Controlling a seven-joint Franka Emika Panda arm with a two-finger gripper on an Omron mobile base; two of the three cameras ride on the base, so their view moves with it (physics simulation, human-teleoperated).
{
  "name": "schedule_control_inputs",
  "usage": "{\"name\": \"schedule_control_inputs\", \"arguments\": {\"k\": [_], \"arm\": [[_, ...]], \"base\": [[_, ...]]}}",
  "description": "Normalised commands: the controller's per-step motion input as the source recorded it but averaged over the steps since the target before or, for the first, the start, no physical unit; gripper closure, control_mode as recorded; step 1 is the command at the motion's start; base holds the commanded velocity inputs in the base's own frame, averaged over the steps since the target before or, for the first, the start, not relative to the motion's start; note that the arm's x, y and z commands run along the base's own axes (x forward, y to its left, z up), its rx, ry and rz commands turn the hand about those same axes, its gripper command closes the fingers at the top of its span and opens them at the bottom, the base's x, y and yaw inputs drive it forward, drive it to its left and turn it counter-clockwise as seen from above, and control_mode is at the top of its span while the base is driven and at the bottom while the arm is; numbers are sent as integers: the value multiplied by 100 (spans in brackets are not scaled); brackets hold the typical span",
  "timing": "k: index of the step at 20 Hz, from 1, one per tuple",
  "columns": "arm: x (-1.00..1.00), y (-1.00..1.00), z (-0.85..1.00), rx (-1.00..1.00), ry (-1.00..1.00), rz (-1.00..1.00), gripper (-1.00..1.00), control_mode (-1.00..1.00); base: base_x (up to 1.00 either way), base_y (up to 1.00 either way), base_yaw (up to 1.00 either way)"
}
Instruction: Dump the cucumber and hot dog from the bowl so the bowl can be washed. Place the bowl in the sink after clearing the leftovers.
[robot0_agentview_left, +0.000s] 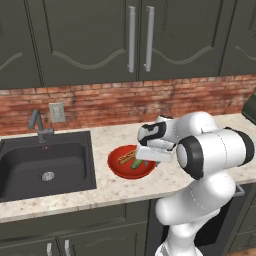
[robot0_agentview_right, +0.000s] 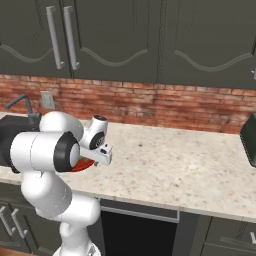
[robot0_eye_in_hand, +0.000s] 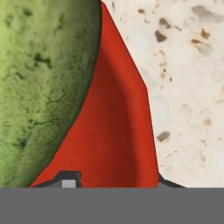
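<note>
The robot's gripper (robot0_eye_in_hand: 114, 183) straddles the rim of the red bowl (robot0_agentview_left: 125, 167), one finger inside the wall and one outside over the speckled counter (robot0_agentview_left: 115, 192), closing on it, though a firm pinch cannot be confirmed. The cucumber (robot0_agentview_left: 136, 162) lies just inside the hand, the hot dog (robot0_agentview_left: 123, 159) beyond, the sink (robot0_agentview_left: 30, 167) farther left. Best practice: seat the rim deep before tipping.

Open counter (robot0_agentview_left: 120, 192) between bowl (robot0_agentview_left: 120, 169) and sink (robot0_agentview_left: 30, 172); faucet (robot0_agentview_left: 39, 126) behind basin.
</note>
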Motion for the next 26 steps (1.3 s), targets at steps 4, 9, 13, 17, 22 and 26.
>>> {"name": "schedule_control_inputs", "arguments": {"k": [4,9,13,17,22,26], "arm": [[0,0,1,0,0,0,100,-100],[-7,0,19,0,-5,-2,100,-100],[-6,-20,39,0,-9,-12,100,-100],[0,-45,37,0,-4,-19,100,-100],[-13,-89,39,4,-1,-21,100,-100],[-19,-100,37,8,2,-23,100,-100]], "base": [[0,0,0],[0,0,0],[0,0,0],[0,0,0],[0,0,0],[0,0,0]]}}
